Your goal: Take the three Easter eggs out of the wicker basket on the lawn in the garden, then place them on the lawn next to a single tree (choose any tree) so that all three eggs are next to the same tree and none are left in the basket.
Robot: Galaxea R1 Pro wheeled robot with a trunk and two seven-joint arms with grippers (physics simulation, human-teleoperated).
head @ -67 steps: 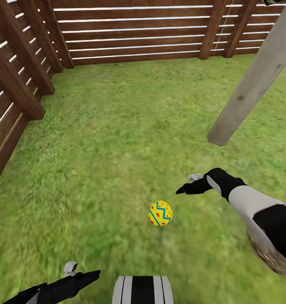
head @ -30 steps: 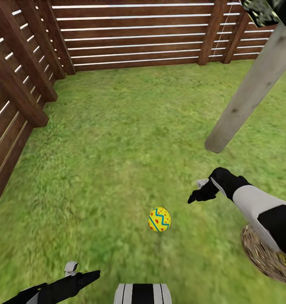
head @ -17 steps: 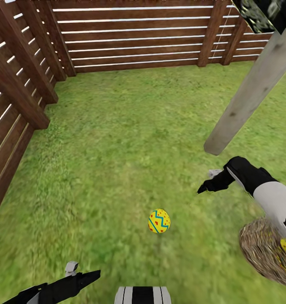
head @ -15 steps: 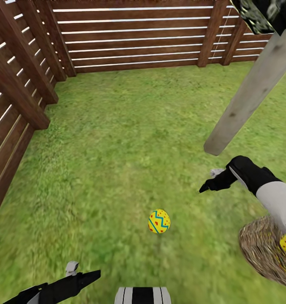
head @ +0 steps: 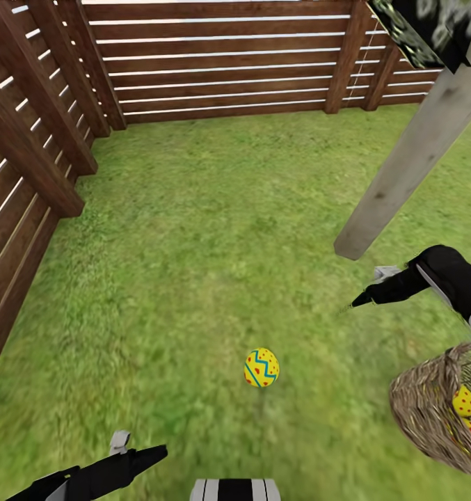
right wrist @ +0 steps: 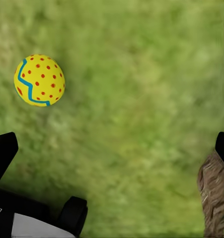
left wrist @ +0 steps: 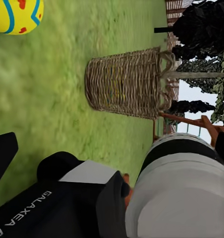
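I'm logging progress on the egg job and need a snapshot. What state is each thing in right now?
Egg on the lawn: out of the basket, lying free on the grass, ungripped.
Wicker basket: upright on the grass, not yet emptied.
Two eggs in the basket: inside, against the wall.
Right gripper: holding nothing, above the grass near the tree trunk.
Left gripper: holding nothing, low over the grass.
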